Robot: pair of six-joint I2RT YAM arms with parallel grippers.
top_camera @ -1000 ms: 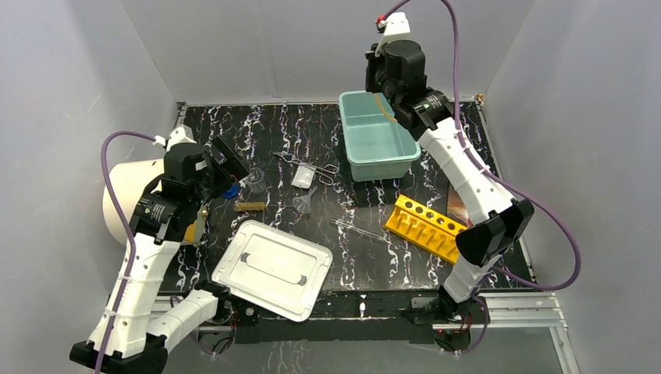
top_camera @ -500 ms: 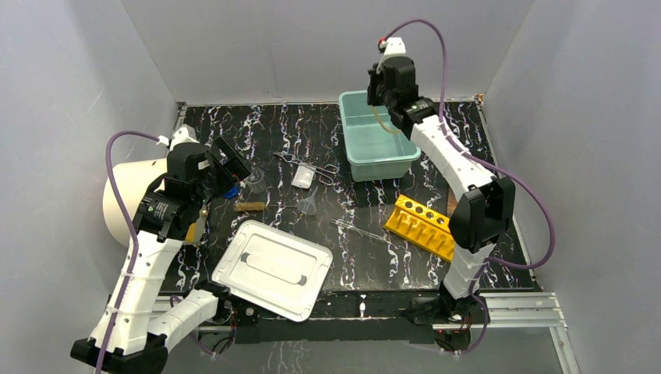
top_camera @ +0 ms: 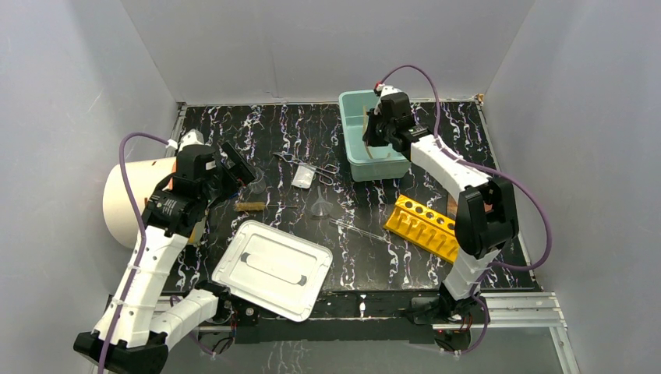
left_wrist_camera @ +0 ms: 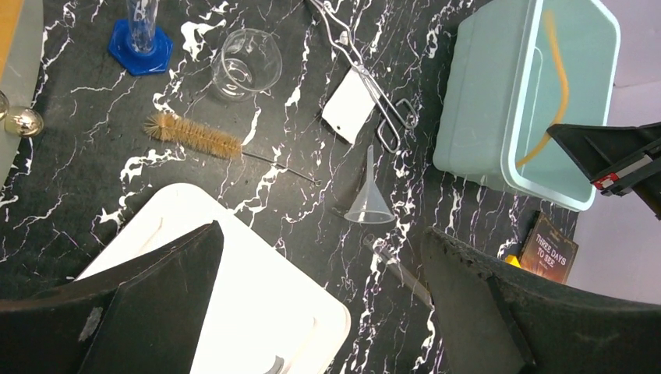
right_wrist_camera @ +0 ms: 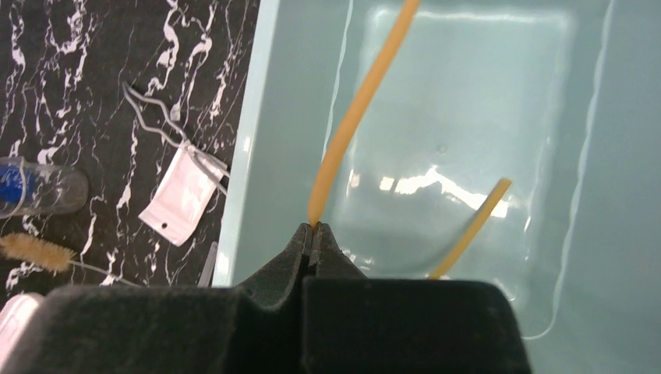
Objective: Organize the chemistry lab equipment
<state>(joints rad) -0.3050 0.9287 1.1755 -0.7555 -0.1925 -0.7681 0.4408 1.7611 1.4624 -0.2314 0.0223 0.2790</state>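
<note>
My right gripper (right_wrist_camera: 314, 228) is shut on the tan rubber tube (right_wrist_camera: 358, 109) and holds it inside the teal bin (top_camera: 348, 140), with the tube's free end on the bin floor. My left gripper (left_wrist_camera: 321, 231) is open and empty above the table. Below it lie the clear beaker (left_wrist_camera: 247, 64), the clear funnel (left_wrist_camera: 369, 204), the metal crucible tongs, the white-filled bag (left_wrist_camera: 348, 113), the brown-bristled bottle brush, the glass cylinder with a blue base (left_wrist_camera: 140, 48) and the thin glass rod (left_wrist_camera: 397, 269). The yellow rack (top_camera: 425, 226) lies at the right.
A white lid (top_camera: 273, 269) lies at the front left. A big white drum (top_camera: 129, 199) lies at the left edge by the left arm. A dark book (left_wrist_camera: 549, 253) lies behind the rack. Grey walls enclose the table.
My right gripper has come down with the tube from above the bin's far edge into the bin. The funnel has shifted a little right. The left arm has shifted slightly.
</note>
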